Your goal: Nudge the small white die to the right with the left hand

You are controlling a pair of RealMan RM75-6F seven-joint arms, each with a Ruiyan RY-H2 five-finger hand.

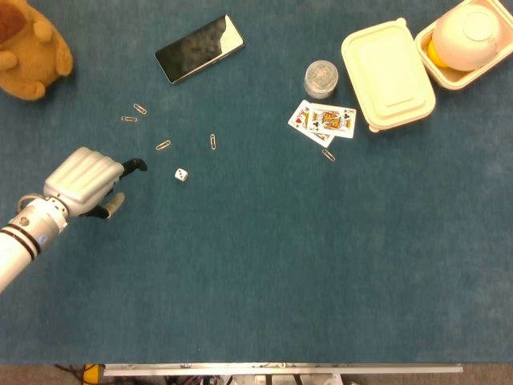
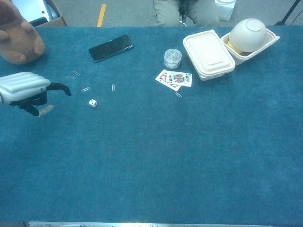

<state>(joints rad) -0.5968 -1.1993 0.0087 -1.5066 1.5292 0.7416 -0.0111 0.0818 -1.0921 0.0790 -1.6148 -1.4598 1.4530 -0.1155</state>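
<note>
The small white die [image 1: 182, 175] lies on the blue cloth left of centre, also seen in the chest view [image 2: 93, 103]. My left hand [image 1: 84, 183] hovers to the left of it, silver back upward, most fingers curled in and one dark-tipped finger [image 1: 136, 166] stretched toward the die. A clear gap separates that fingertip from the die. The chest view shows the same hand [image 2: 26, 87] holding nothing. My right hand is not in either view.
Several paper clips [image 1: 163, 145] lie just beyond the die and hand. A black phone [image 1: 199, 48] and a plush toy [image 1: 28, 48] sit at the far left. Playing cards [image 1: 325, 120], a small jar [image 1: 321, 79], a lidded container [image 1: 389, 74] and a bowl [image 1: 473, 36] are far right.
</note>
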